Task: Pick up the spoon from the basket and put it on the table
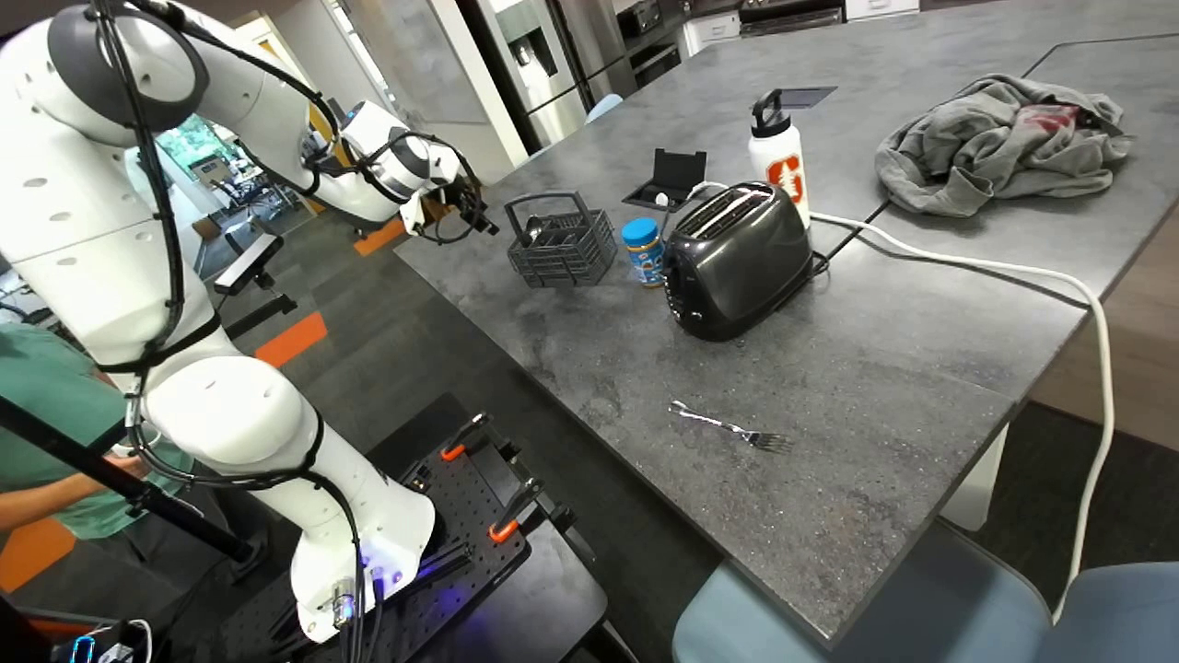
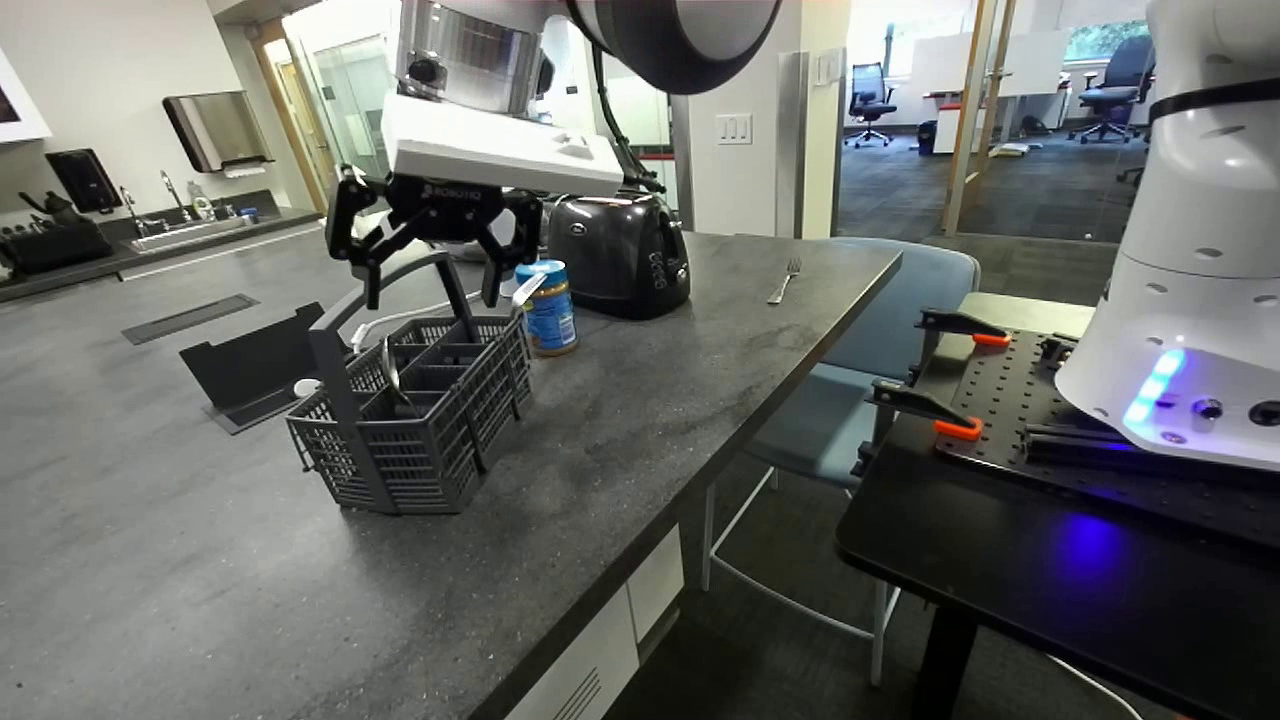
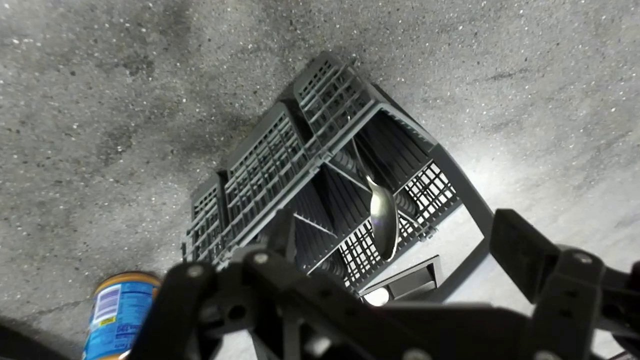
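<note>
a: what do we have in the grey cutlery basket (image 2: 425, 455)?
b: a metal spoon (image 3: 384, 220). in the wrist view we see it leaning, bowl up, its handle down among the dividers near one end.
a: we also catch, in an exterior view, a pale strip (image 2: 530, 288) by the basket's far corner; we can't tell what it is.
b: and near the basket, apart from it, we have a blue-lidded jar (image 2: 553, 320) on the table (image 2: 600, 430), brown showing below its label.
a: then the white water bottle (image 1: 776, 158), black cap (image 1: 773, 126) on, contents hidden from us.
b: how do we find the robotiq gripper (image 2: 432, 288)?
a: spread wide. we see its two fingertips (image 2: 373, 286) well apart, pointing down, higher than the basket's rim.
b: touching anything?
a: in an exterior view we see a gap between it and the basket's arched handle (image 1: 543, 196). the spoon is clear of it too, inside the basket.
</note>
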Available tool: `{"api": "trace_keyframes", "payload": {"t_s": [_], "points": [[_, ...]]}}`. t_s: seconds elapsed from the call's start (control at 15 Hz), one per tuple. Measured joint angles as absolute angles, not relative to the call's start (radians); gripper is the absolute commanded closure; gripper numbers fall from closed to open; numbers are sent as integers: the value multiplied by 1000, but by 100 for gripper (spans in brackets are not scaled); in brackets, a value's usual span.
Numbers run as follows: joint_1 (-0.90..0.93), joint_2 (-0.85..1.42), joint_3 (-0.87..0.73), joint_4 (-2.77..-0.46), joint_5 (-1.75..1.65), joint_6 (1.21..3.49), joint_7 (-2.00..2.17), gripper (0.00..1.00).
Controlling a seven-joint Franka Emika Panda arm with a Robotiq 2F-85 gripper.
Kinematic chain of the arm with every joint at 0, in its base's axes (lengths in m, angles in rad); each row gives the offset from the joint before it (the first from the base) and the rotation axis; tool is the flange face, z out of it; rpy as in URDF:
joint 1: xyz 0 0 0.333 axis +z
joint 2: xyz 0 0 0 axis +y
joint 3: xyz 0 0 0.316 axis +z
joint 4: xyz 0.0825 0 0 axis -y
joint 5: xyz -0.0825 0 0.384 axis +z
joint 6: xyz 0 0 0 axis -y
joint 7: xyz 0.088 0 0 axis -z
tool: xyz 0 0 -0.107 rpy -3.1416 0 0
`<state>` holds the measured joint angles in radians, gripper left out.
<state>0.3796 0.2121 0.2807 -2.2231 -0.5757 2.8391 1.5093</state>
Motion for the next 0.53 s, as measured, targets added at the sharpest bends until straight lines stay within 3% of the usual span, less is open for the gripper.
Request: {"api": "trace_keyframes", "payload": {"t_s": [0.33, 0.53], "points": [[403, 277, 257, -2164, -645, 2843, 1573, 19], [407, 313, 243, -2128, -670, 2844, 1581, 17]]}}
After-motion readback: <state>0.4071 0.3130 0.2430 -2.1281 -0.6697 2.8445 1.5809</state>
